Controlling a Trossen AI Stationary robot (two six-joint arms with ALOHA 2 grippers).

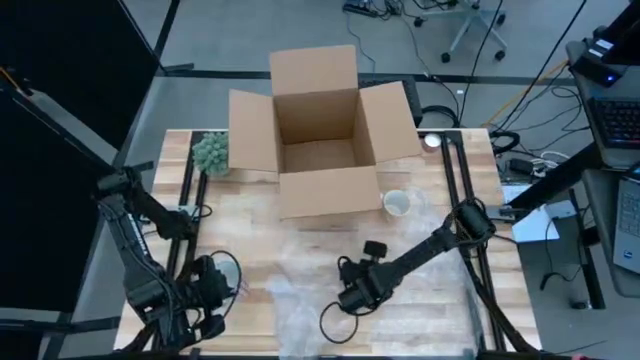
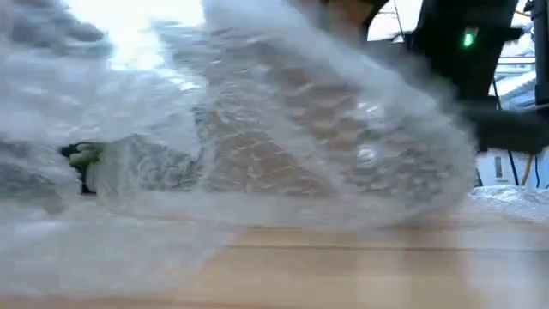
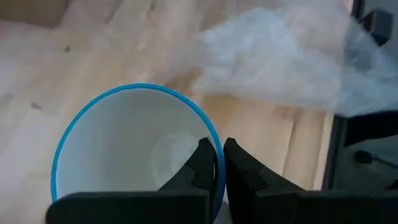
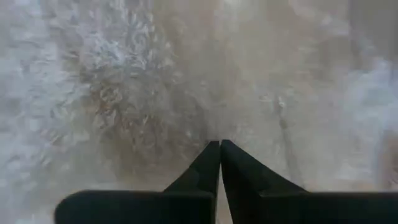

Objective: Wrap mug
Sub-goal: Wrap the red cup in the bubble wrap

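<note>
Left tool (image 3: 214, 163): pinched the mug (image 3: 134, 149) rim, lower left of the high view.
Right tool (image 4: 219, 163): pressed together over bubble wrap (image 4: 93, 93).
Risk: thin rim grip could slip, dropping the mug.

I can't read any writing, label, brand or number from here. The cardboard box (image 1: 325, 135) shows plain brown flaps and walls with no print I can make out. The mug (image 3: 134, 152) is white inside with a bare blue rim. The bubble wrap (image 2: 283, 146) in front of the box is clear and carries no marking.
</note>
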